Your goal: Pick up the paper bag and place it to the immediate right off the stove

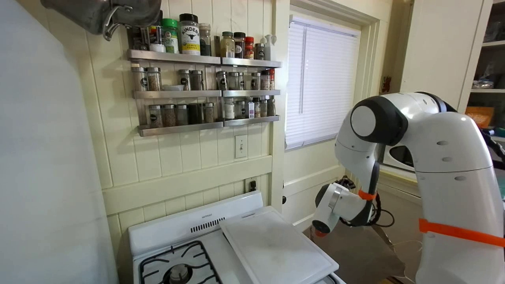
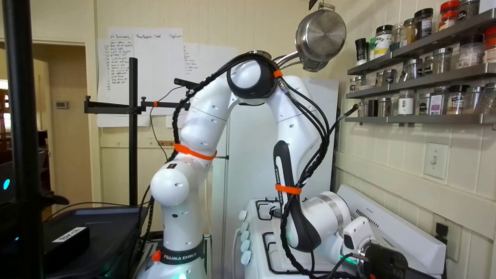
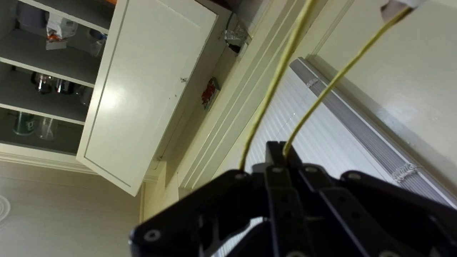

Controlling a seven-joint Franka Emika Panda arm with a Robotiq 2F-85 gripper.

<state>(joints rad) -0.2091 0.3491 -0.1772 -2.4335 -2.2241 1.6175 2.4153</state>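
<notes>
at the far left of an exterior view is the big white fridge (image 1: 47,157), which i should not touch. next comes the stove (image 1: 221,250), with a flat white cover (image 1: 280,244) lying on its right part, and i must not bump that. just past it, low down on the stove's right, is the paper bag (image 1: 355,254). its bottom is out of sight, so i cannot tell if it hangs or stands. i guess the step now is setting it down. farther right is the bent arm (image 1: 453,157). across the wrist view, the left strand of the yellow string (image 3: 285,57) ends out of sight behind the gripper (image 3: 280,151), whose fingers are squeezed narrow, and the right strand runs into the tips, so i judge it has the bag by its handle. at the far right a small scrap (image 3: 391,10) sits on the string's end; i cannot tell if it is torn. i should go straight down, slowly, with no tug, wait for the string to go loose, then spread the fingers and see both strands slip off before i lift away.
</notes>
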